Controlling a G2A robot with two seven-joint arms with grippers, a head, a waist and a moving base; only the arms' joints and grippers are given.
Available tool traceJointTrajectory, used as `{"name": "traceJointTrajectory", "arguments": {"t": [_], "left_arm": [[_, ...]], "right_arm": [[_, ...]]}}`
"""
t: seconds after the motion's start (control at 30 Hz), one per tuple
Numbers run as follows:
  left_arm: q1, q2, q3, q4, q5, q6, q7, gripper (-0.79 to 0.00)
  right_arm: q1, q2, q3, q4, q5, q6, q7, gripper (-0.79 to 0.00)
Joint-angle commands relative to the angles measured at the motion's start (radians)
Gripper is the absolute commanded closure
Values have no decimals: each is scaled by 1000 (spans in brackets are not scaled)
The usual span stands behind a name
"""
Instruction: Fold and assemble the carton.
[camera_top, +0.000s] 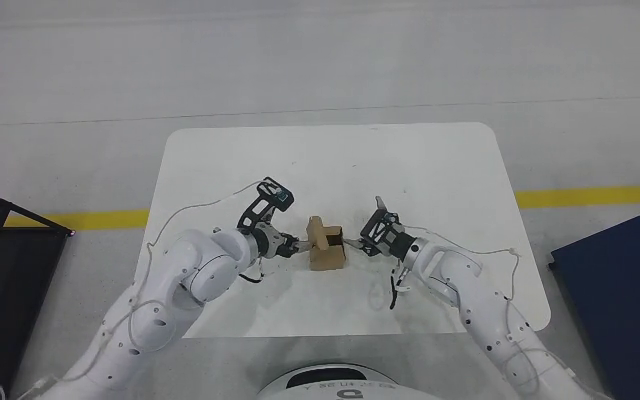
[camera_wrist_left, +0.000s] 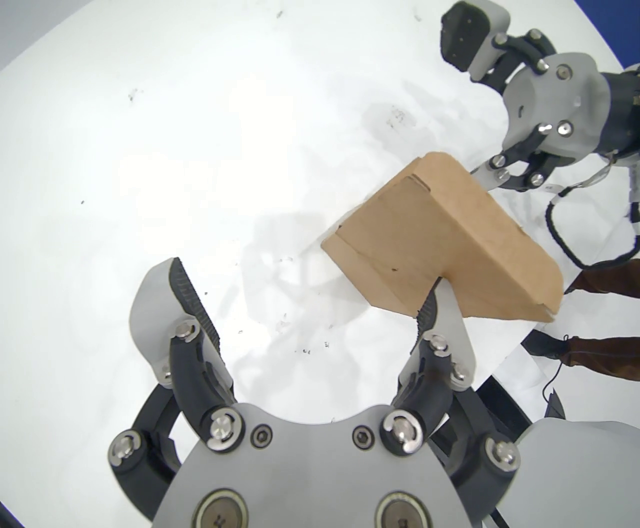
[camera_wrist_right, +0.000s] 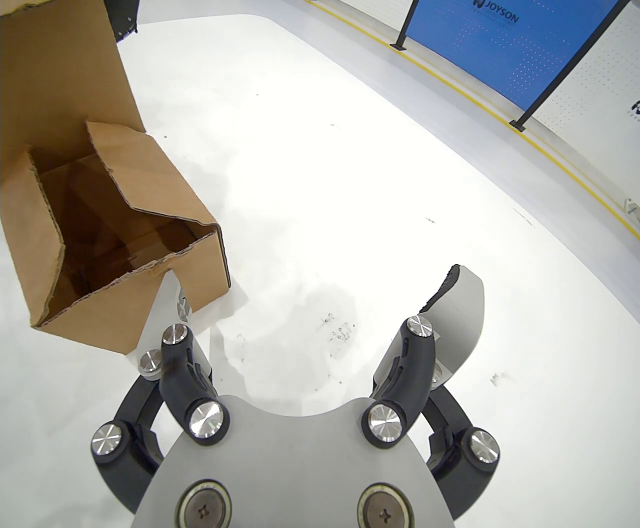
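Note:
A small brown carton (camera_top: 326, 245) stands upright with its lid raised at the middle of the white table (camera_top: 420, 170). Its open top with loose flaps faces up, and the inside (camera_wrist_right: 100, 235) is dark and bare. My right gripper (camera_top: 369, 227) is open, with one finger (camera_wrist_right: 172, 300) against the carton's front wall. On the opposite side my left gripper (camera_wrist_left: 305, 280) is open too. One of its fingertips (camera_wrist_left: 434, 306) touches the back of the carton (camera_wrist_left: 440, 245), while the other (camera_wrist_left: 175, 285) hangs free. Nothing is held.
The table's front edge lies close behind both arms (camera_top: 300, 335). A yellow floor line (camera_top: 580, 196) runs past the table, a blue panel (camera_top: 600, 280) stands at the right, and a dark stand (camera_top: 25, 270) at the left. Bare tabletop lies beyond the carton.

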Motion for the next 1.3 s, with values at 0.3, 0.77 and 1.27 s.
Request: {"name": "traceJointTrajectory", "arguments": {"t": [0.3,0.77,1.27], "left_arm": [[-105,-39,102,103,42,42,-34,-785],[-112,-52,75,112,15,74,-46,-785],[-39,-30,-92,74,-31,77,-45,-785]], "right_arm": [[20,-8,-18,22,5,0,-8,-785],[15,-9,4,12,12,13,-18,-785],[36,-21,44,-8,117,85,-28,-785]]}}
